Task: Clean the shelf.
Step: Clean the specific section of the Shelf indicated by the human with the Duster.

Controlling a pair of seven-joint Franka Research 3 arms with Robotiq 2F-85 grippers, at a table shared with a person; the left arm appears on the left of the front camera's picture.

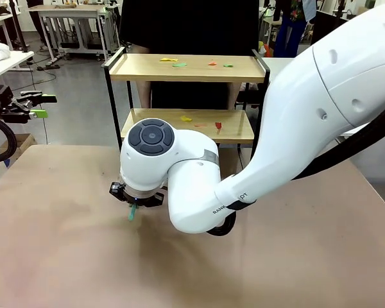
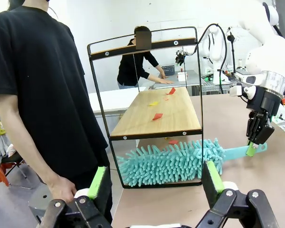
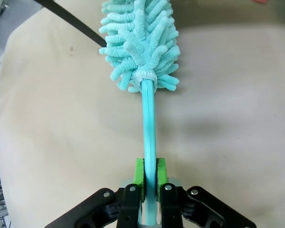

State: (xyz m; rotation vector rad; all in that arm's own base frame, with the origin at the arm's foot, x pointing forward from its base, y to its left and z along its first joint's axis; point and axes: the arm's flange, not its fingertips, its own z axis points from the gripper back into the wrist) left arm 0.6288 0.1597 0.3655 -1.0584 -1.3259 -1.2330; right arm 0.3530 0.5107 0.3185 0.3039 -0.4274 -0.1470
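Duster (image 3: 142,52) (one, teal) sits clamped in right gripper (image 3: 149,172); left gripper (image 2: 155,180) gapes wide; shelf (image 1: 179,76) carries seven paper scraps (image 1: 169,59).

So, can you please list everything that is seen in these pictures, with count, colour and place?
shelf: one, light wood boards in a black frame, at the table's far side
scraps: about seven, yellow, green, orange and red, four on the top board, three on the lower
duster: one, teal, held in the right gripper, head under the shelf
table: one, brown, in front of the shelf
person: one, black shirt, standing behind the shelf
left gripper: one, black with green pads, open, facing the shelf's side
right gripper: one, black with green pads, shut on the duster's handle
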